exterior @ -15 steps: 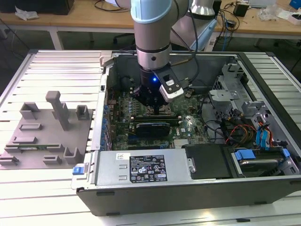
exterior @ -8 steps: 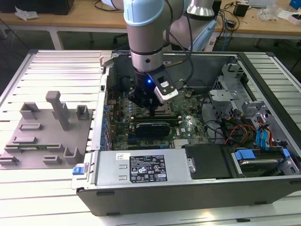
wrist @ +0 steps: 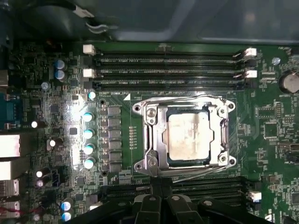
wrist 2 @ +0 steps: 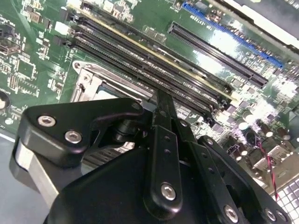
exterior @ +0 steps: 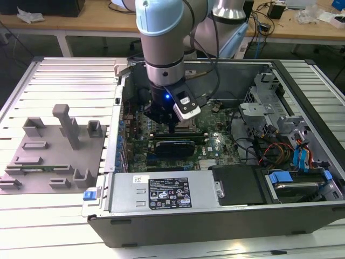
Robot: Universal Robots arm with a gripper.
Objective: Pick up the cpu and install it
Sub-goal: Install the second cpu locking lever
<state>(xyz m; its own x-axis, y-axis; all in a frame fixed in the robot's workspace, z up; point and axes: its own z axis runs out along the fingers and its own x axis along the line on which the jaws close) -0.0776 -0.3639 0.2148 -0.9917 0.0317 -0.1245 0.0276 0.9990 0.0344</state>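
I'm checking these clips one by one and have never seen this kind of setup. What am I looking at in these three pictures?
A robot arm reaches into an opened computer case lying on a slatted table. The exterior view is taken from a camera off the arm. Both wrist views come from cameras riding on the arm, looking down past its black gripper at the green motherboard. In the first wrist view the cpu, a silvery square chip, sits in the metal-framed socket, beside the long memory slots. The gripper holds nothing that I can see. A grey fixture plate lies on the exterior view's left.
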